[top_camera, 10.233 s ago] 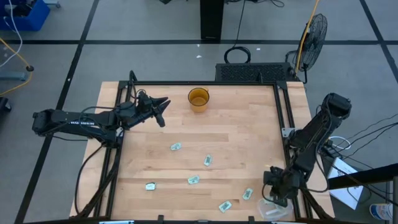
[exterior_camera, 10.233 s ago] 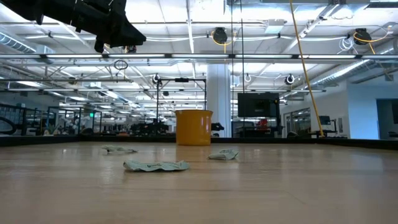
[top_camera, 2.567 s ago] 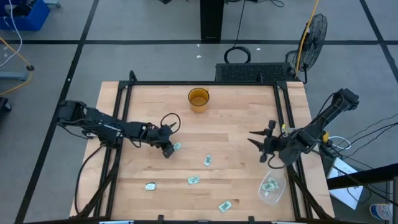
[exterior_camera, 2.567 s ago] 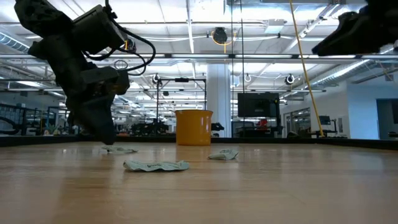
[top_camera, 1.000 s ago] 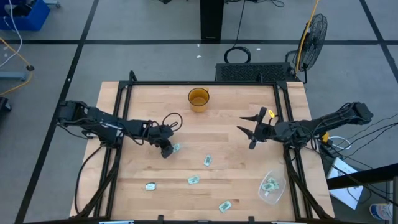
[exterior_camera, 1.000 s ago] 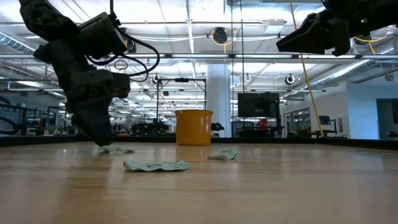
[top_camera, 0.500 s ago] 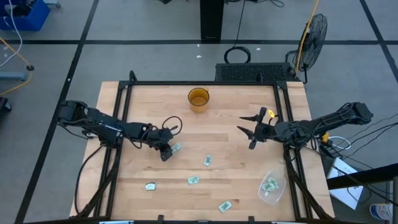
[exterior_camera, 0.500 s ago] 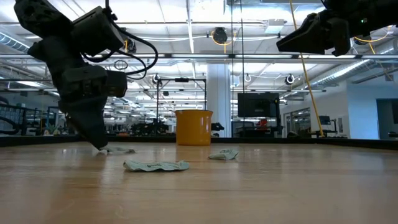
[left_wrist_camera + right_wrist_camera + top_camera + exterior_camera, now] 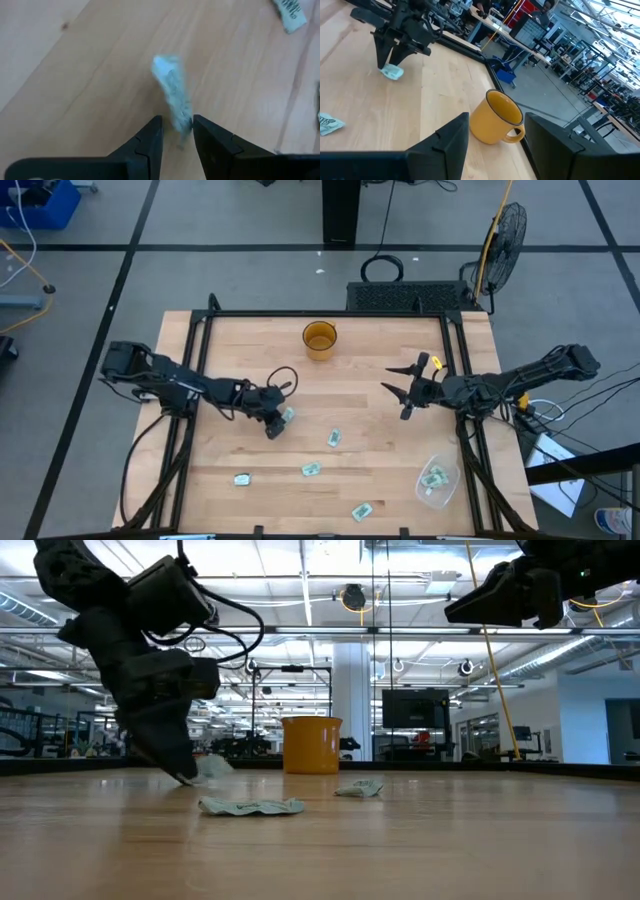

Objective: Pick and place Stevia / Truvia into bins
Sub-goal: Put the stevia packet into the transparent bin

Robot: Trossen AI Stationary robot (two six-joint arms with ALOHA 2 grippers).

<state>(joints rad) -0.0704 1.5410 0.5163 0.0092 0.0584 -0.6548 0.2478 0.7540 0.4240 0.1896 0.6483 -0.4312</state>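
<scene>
On the left side of the desk, my left gripper [image 9: 277, 420] is pinched on one Stevia sachet [image 9: 172, 97], gripping it by its lower end so the rest stands up past the fingertips [image 9: 156, 131]. In the low view that sachet [image 9: 212, 766] sits just clear of the wood. It is a thin hold, so I'd lift slowly and keep the wrist level, otherwise the paper may twist out on the way to my right gripper and then the clear tub.

Moving right, four loose sachets lie across the near half of the desk: one near the near-left corner [image 9: 241, 478], one mid-desk [image 9: 333, 438], one just nearer than that [image 9: 311, 469] and one by the near edge [image 9: 361, 509]. I'd carry high enough to avoid sweeping them.

My right gripper [image 9: 403, 388] hovers spread wide and empty over the right half of the desk, and I'd hold it there to take the sachet from my left gripper. The clear tub [image 9: 434, 480] sits at the near-right corner with sachets already in it.
</scene>
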